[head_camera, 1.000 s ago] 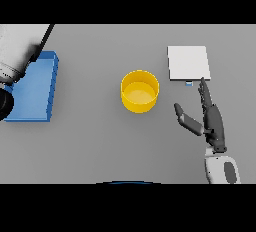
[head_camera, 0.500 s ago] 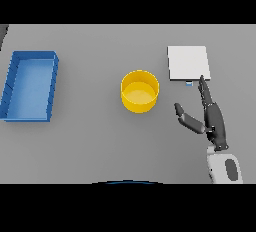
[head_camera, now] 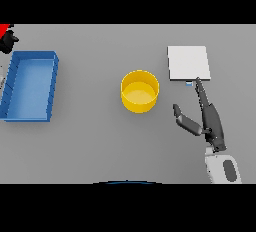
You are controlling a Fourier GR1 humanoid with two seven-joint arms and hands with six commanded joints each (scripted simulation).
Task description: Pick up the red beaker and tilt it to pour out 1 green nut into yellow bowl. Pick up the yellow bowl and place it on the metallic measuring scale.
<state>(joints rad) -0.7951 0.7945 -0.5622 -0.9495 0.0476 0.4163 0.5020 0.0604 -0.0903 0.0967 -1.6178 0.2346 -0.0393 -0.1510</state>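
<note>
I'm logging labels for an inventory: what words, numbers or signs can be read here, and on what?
None can be read.
Measuring scale: plain top; the small blue spot at its front edge is too small to read.
Yellow bowl: no markings.
Blue tray: no markings.

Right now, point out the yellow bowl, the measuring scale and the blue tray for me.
yellow bowl (head_camera: 140,92), head view, on its inner floor.
measuring scale (head_camera: 188,62), head view, middle of its flat top plate.
blue tray (head_camera: 29,87), head view, on its bare inner floor.
</note>
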